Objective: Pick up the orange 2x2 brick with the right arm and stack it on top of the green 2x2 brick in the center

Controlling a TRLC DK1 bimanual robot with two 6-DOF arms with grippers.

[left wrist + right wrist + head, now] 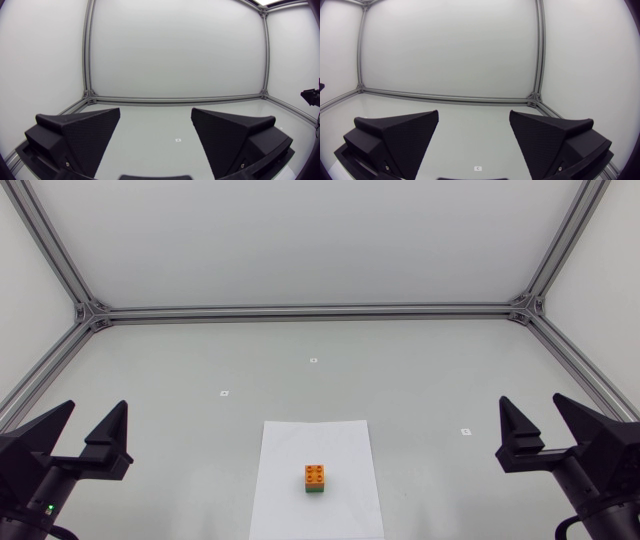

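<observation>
Bricks, two: one orange 2x2 brick (315, 473), studs up, seated squarely on one green 2x2 brick (315, 490), of which only a thin edge shows beneath it in the head view. The pair stands as a single stack in the lower middle of one white sheet of paper (290, 480), which lies flat on the table (200, 360) between my arms and nearer the view's lower edge. No writing shows on either brick. Markers, three in the head view: small white square tags (313, 360) stuck to the table, well apart from each other and beyond the sheet; the one right of the sheet bears a letter C. Grippers, two: my left gripper (97, 406) at the table's left side and my right gripper (532, 400) at its right, both well apart from the stack. Each has its two wedge fingers spread wide with nothing between them - the wrist views confirm this for the left gripper (156, 112) and the right gripper (474, 114).
</observation>
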